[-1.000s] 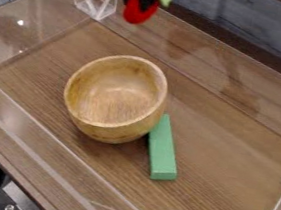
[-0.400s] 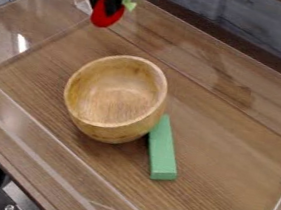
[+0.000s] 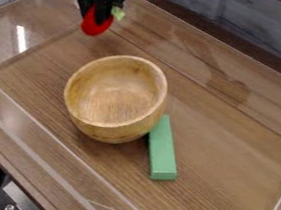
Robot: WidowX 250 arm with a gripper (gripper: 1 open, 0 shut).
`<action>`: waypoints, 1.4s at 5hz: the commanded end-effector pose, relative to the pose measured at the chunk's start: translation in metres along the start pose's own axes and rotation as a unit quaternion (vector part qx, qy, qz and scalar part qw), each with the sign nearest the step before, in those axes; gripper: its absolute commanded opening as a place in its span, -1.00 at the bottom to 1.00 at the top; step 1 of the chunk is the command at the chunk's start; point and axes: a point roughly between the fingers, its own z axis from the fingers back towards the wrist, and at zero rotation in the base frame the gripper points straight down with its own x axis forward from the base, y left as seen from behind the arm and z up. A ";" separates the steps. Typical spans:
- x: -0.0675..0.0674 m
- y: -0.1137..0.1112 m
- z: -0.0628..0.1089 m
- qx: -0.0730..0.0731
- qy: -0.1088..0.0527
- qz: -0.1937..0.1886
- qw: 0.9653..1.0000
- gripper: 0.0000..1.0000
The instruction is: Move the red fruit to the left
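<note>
The red fruit (image 3: 97, 22) hangs from my gripper (image 3: 95, 10) at the upper left of the camera view, just above the wooden table top, to the upper left of the wooden bowl (image 3: 113, 97). My dark fingers are shut on the fruit's upper part, with its glossy red body showing below them and a bit of green beside them. The gripper points straight down.
The wooden bowl stands in the middle of the table. A flat green block (image 3: 164, 148) lies against its lower right side. Clear acrylic walls (image 3: 21, 26) ring the table top, with one corner close behind the gripper.
My gripper has carried the red fruit leftward and lower, from the top centre of the view toward the table's upper left corner. Bowl and green block have not moved.
</note>
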 end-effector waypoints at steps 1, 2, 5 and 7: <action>0.020 0.014 0.015 0.014 -0.033 0.018 0.999 -1.00; 0.014 0.010 0.005 0.015 -0.026 0.032 0.999 1.00; -0.008 -0.027 0.009 0.001 -0.025 0.046 0.999 1.00; -0.005 -0.019 0.016 -0.006 -0.021 0.003 1.000 1.00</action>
